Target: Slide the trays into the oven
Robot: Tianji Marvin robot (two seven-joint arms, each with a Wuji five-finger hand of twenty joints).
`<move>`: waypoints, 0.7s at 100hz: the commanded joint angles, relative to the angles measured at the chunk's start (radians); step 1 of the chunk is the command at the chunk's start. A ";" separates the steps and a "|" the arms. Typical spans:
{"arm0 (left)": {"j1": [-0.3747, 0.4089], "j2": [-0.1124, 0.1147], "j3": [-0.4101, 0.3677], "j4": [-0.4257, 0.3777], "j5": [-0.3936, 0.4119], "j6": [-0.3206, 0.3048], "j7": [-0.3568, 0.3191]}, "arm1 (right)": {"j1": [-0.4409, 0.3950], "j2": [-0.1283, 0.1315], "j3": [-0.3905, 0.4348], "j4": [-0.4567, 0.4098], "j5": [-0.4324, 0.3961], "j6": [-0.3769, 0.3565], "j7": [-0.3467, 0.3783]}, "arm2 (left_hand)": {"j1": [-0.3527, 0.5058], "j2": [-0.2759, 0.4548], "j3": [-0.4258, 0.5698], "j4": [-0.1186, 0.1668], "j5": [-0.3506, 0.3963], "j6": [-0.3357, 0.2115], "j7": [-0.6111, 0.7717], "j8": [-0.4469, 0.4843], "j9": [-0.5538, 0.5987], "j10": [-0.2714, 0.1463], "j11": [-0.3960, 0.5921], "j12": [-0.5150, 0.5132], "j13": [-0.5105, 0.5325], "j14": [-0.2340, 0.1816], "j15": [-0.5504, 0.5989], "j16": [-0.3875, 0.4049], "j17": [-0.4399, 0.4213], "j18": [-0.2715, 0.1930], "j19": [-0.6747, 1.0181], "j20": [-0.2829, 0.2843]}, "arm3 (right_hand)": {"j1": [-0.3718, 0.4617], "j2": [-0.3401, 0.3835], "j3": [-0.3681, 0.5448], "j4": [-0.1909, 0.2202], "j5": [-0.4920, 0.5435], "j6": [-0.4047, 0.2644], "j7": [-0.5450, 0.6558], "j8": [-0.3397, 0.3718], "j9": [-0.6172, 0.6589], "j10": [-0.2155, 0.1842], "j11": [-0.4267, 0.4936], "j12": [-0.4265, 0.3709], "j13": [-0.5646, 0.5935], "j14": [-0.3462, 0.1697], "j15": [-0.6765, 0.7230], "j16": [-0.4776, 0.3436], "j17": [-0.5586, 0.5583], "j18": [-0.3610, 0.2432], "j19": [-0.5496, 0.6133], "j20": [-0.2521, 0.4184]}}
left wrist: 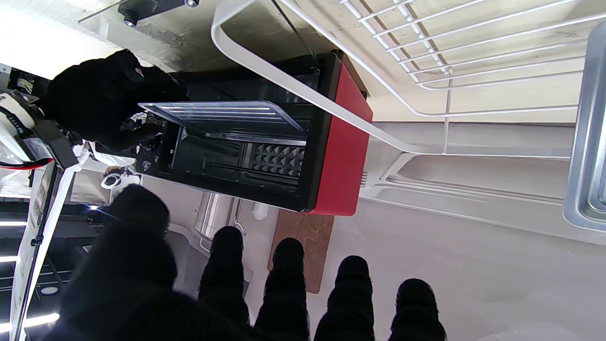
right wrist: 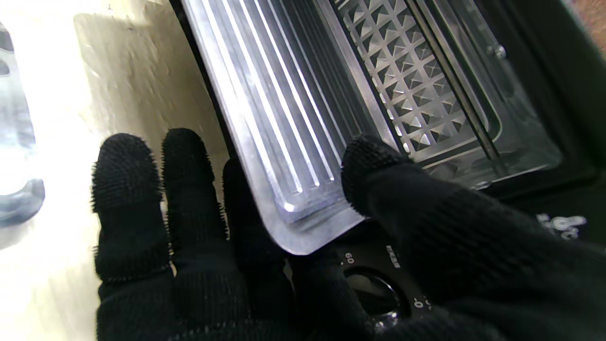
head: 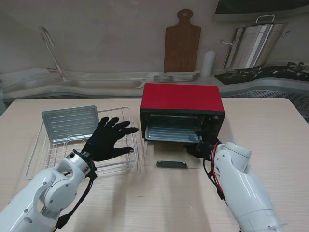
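Note:
The red oven (head: 181,96) stands mid-table with its glass door (head: 171,164) folded down flat. A ribbed metal tray (head: 169,131) sits partly inside the oven mouth. My right hand (head: 199,147) grips its near right corner. In the right wrist view the thumb (right wrist: 374,161) lies over the tray (right wrist: 265,94) and the other fingers (right wrist: 128,180) curl under its edge. A second tray (head: 70,122) leans in the white wire rack (head: 36,154) on the left. My left hand (head: 107,140) hovers over the rack, fingers spread and holding nothing.
The oven's control knobs (head: 210,128) sit just beyond my right hand. Along the back counter are a wooden cutting board (head: 182,43), a steel stockpot (head: 251,46), a stack of plates (head: 176,76) and a sink faucet (head: 50,48).

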 commanded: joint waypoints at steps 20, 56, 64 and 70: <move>0.010 -0.007 -0.005 -0.009 -0.007 -0.001 -0.012 | -0.064 0.010 0.017 -0.057 -0.012 0.004 0.041 | 0.015 0.040 -0.027 0.018 -0.011 0.006 0.005 0.017 -0.035 -0.008 -0.017 -0.003 -0.028 -0.024 -0.017 -0.013 -0.013 -0.022 -0.047 -0.006 | -0.043 0.005 -0.045 0.030 -0.016 0.002 -0.013 -0.007 -0.013 0.015 0.007 0.001 -0.027 0.016 -0.009 0.003 0.000 0.021 -0.010 0.019; 0.011 -0.008 -0.007 -0.007 -0.011 -0.005 -0.004 | -0.152 0.027 0.060 -0.130 -0.021 0.012 0.080 | 0.014 0.040 -0.027 0.018 -0.010 0.005 0.005 0.017 -0.033 -0.008 -0.018 -0.003 -0.027 -0.024 -0.017 -0.014 -0.013 -0.022 -0.047 -0.006 | -0.046 0.017 -0.049 0.032 -0.013 0.007 -0.021 -0.011 -0.015 0.022 0.002 -0.001 -0.033 0.024 -0.012 0.003 -0.004 0.027 -0.016 0.026; 0.011 -0.008 -0.007 -0.007 -0.012 -0.006 -0.004 | -0.172 0.030 0.070 -0.144 -0.032 0.018 0.094 | 0.015 0.040 -0.026 0.018 -0.010 0.006 0.005 0.017 -0.034 -0.008 -0.018 -0.003 -0.027 -0.024 -0.017 -0.014 -0.013 -0.022 -0.047 -0.006 | -0.046 0.020 -0.050 0.032 -0.012 0.009 -0.022 -0.012 -0.016 0.024 0.002 -0.001 -0.032 0.024 -0.011 0.003 -0.007 0.029 -0.018 0.026; 0.012 -0.008 -0.008 -0.008 -0.012 -0.006 -0.003 | -0.187 0.033 0.078 -0.155 -0.039 0.024 0.105 | 0.015 0.039 -0.026 0.018 -0.009 0.007 0.005 0.018 -0.035 -0.008 -0.018 -0.004 -0.027 -0.023 -0.017 -0.014 -0.013 -0.022 -0.048 -0.006 | -0.047 0.023 -0.050 0.033 -0.013 0.010 -0.024 -0.013 -0.016 0.024 0.001 -0.001 -0.032 0.025 -0.011 0.003 -0.007 0.030 -0.018 0.027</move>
